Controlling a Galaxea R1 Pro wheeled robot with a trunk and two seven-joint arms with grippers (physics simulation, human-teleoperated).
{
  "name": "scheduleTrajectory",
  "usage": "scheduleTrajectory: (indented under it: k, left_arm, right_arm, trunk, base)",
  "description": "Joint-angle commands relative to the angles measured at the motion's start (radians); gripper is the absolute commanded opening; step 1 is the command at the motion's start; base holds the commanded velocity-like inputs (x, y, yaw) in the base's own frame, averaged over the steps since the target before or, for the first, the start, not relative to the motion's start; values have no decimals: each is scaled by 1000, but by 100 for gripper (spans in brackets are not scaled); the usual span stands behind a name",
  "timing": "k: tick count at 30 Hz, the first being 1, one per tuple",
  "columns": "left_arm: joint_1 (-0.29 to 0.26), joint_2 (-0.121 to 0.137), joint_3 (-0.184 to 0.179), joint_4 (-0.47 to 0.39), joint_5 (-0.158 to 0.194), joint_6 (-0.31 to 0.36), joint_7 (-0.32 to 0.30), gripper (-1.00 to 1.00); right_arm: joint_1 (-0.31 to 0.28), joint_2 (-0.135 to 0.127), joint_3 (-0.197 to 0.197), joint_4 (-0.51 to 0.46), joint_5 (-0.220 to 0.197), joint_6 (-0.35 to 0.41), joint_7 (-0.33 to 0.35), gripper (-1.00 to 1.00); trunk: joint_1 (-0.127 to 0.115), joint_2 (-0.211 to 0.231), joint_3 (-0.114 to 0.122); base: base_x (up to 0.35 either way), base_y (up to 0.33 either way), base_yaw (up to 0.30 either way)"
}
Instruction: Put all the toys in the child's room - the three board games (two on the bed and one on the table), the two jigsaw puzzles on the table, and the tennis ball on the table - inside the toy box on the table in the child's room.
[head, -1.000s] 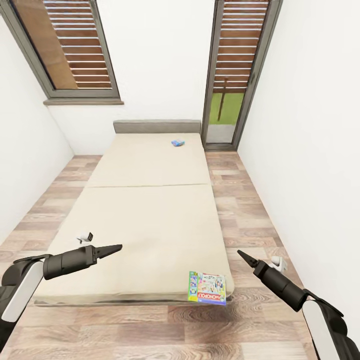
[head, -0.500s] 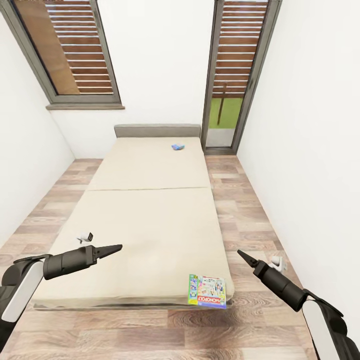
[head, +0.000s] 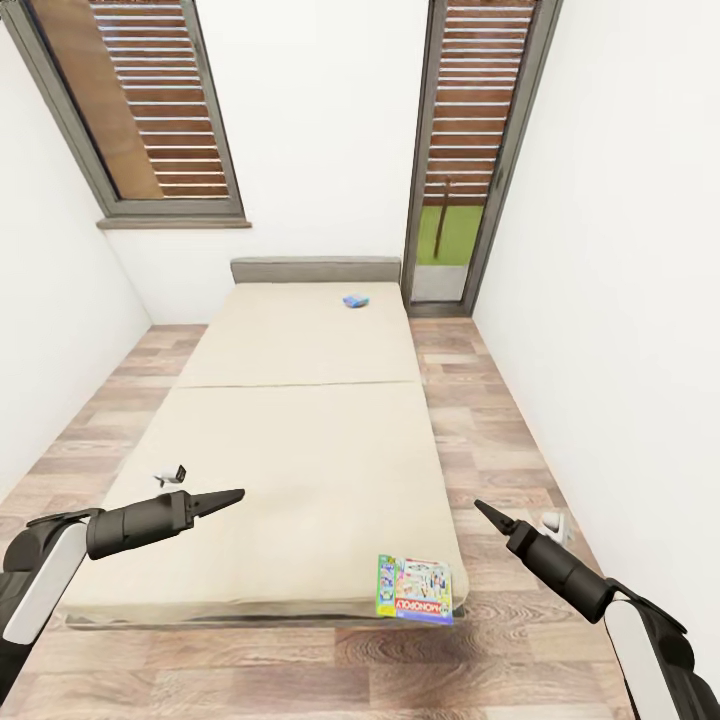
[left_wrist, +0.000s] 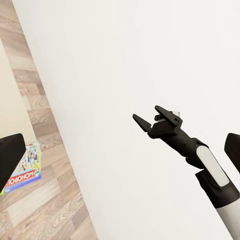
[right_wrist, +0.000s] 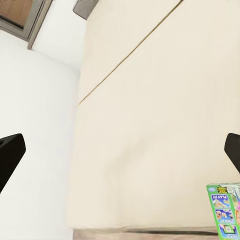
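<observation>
In the head view the bed (head: 300, 440) fills the middle of the frame, its two cream panels split by a seam, and two of the board games lie on it: the Monopoly box (head: 414, 589) at lower centre-right, flat at the near corner with its near edge at the mattress edge, and the small blue box (head: 355, 300) far up the frame near the grey headboard (head: 315, 270). The left tool (head: 232, 495) hangs at lower left over the near panel and the right tool (head: 483, 511) at lower right over the wood floor (head: 480, 400); both taper to a point there, gripping nothing, though whether the tips are parted I cannot tell from this angle. In the left wrist view the right tool (left_wrist: 152, 116) sits right of centre against the white wall (left_wrist: 100, 75) with its two fingers spread apart — empty — and the Monopoly box (left_wrist: 25, 170) lies at the left edge, partly behind a dark fingertip. In the right wrist view the box's green corner (right_wrist: 225, 210) peeks in at lower right on the mattress, while the two dark fingertips at the frame's far left and right edges suggest released jaws. The Monopoly box is probably light, stiff cardboard with a slick printed lid, too broad to span across its face — its overhanging near edge looks like the place to pinch top and underside.
</observation>
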Motion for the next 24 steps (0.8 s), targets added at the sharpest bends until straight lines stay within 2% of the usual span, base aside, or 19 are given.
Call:
scheduleTrajectory:
  k: [1,24]
  left_arm:
    - [-1,0,0,0,0,4,-2,100]
    - [-1,0,0,0,-1,4,-1,100]
  right_arm:
    - [-1,0,-1,0,-4,8,1,100]
    - [-1,1,-1,1,-4,8,0,100]
  trunk:
    - [1,-2,0]
    - [1,-2,37]
  base:
    - [0,0,0]
    - [0,0,0]
